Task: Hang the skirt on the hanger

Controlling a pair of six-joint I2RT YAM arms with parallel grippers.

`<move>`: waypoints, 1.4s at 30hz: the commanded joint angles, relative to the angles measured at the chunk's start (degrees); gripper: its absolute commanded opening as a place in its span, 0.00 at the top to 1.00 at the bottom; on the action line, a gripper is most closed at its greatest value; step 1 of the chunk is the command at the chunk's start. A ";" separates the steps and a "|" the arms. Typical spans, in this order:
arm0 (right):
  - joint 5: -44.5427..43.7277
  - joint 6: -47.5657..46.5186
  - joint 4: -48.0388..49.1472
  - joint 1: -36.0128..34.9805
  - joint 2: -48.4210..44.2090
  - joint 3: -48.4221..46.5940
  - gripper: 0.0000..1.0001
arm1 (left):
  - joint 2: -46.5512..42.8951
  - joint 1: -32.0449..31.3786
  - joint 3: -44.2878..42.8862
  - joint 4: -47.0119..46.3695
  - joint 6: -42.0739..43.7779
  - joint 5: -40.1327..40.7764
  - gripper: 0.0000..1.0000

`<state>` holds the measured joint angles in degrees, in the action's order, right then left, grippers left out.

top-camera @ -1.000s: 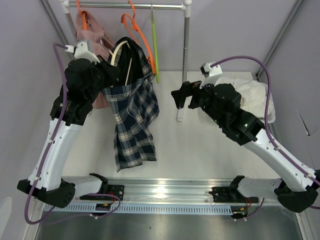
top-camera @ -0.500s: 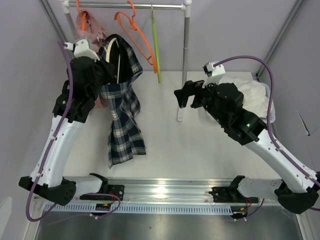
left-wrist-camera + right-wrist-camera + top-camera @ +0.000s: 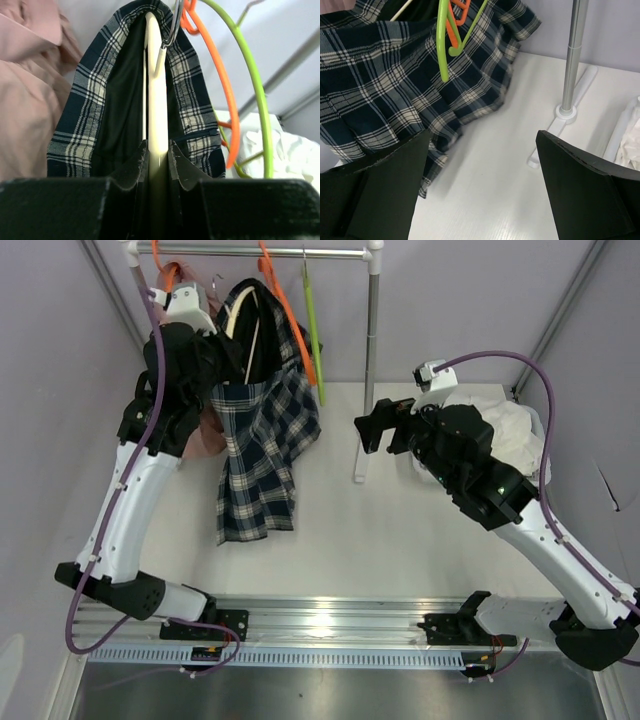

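Observation:
The dark blue plaid skirt (image 3: 262,435) is draped over a cream hanger (image 3: 251,340) and hangs down toward the table. My left gripper (image 3: 216,362) is shut on the hanger's cream bar (image 3: 156,95), raised just under the rail (image 3: 260,252). In the left wrist view the left gripper (image 3: 157,150) pinches the bar from both sides, the skirt (image 3: 192,105) folds over its top, and the hanger's metal hook (image 3: 173,24) points upward. My right gripper (image 3: 366,430) stands open to the right of the skirt, above the table; the right gripper (image 3: 483,136) has nothing between its fingers.
An orange hanger (image 3: 290,320) and a green hanger (image 3: 311,330) hang on the rail beside the skirt. A pink garment (image 3: 205,430) hangs behind my left arm. The rack's post (image 3: 372,360) stands mid-table. A white clothes pile (image 3: 510,435) lies at the right.
My left arm has risen and carried the hanger with the skirt up toward the rail; the skirt's hem swung left, then right. The right arm has barely shifted.

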<state>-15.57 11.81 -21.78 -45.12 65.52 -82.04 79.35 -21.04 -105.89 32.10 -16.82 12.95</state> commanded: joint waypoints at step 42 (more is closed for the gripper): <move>1.16 -3.46 2.18 4.25 -5.84 4.25 0.06 | 19.08 16.64 -24.19 -13.64 2.85 -15.94 1.00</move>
<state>-14.94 9.56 -21.78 -41.10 61.04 -78.35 99.37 -4.99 -124.55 29.21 -13.47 -1.56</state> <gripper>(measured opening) 0.940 0.188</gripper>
